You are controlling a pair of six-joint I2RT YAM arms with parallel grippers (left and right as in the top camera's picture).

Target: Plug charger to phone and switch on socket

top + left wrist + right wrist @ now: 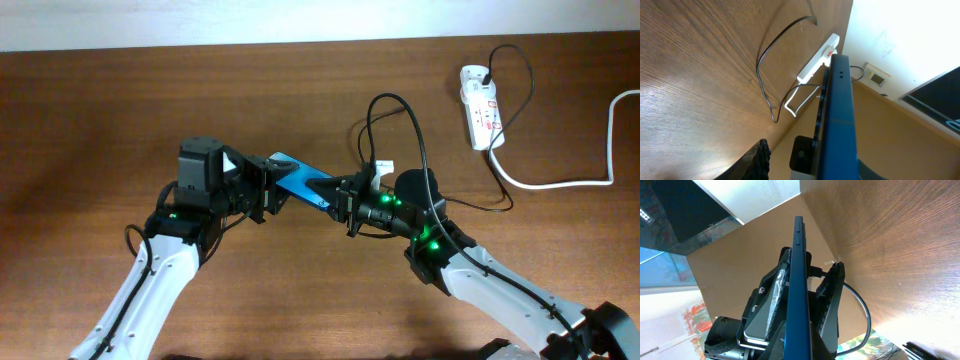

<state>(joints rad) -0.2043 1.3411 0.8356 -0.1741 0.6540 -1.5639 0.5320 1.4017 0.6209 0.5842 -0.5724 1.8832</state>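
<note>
Where the two arms meet over the middle of the table (90, 110), the phone (298, 182) is held up off the wood, tilted so that its blue side faces the overhead camera. The right gripper (347, 203) is clamped tight on the phone's right end. The left gripper (266, 190) sits at the opposite end with its jaws part open around the phone. Seen from the right wrist, one pad (779, 292) lies close against the phone while the other pad (834, 287) stands clear of it. From the left wrist the phone shows edge-on, with one finger (760, 161) well to its side. The charger (758, 62), a thin black cable, loops over the table near the right gripper; its plug tip cannot be made out, so whether it sits in the phone cannot be told. The socket (480, 105) lies well apart at the far right, a black plug (486, 75) in its far end and a thick white cord (560, 184) running off to the right. Its switches are too small to read
</note>
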